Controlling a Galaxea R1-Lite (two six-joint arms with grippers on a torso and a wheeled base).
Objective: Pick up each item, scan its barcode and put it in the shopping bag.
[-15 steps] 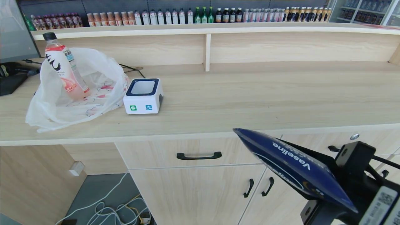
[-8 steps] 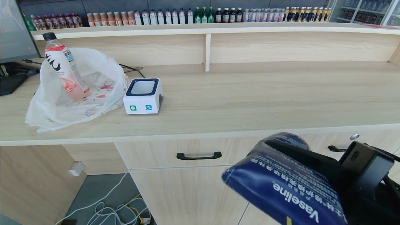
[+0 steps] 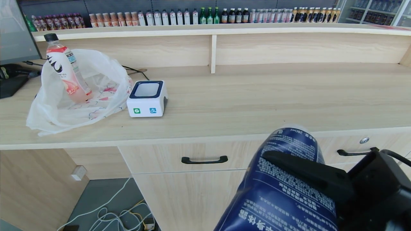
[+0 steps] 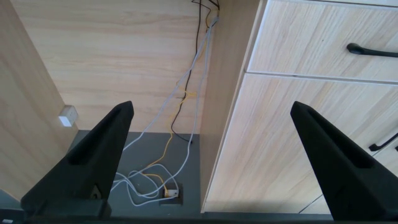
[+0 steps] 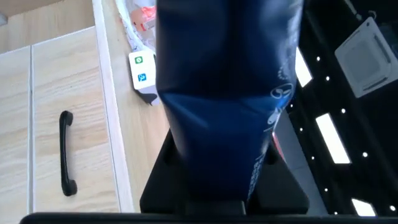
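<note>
from the head view, the right gripper sits down at about 5 o'clock, in front of the counter's edge, clamped on a dark blue pouch; one black finger lies across the pouch's printed face, and the pouch's top end pokes up toward the counter. over at 10 o'clock the white shopping bag lies slumped open on the counter with a pink drink bottle leaning inside it. the little white scanner stands just beside the bag, toward the middle, window facing up. from the left wrist view, the left gripper hangs low with its two fingers spread wide and nothing between them, over loose cables on the floor beside the cabinet doors. from the right wrist view, the pouch is pinched between the gripper's fingers, with the scanner and a black drawer handle beyond it.
</note>
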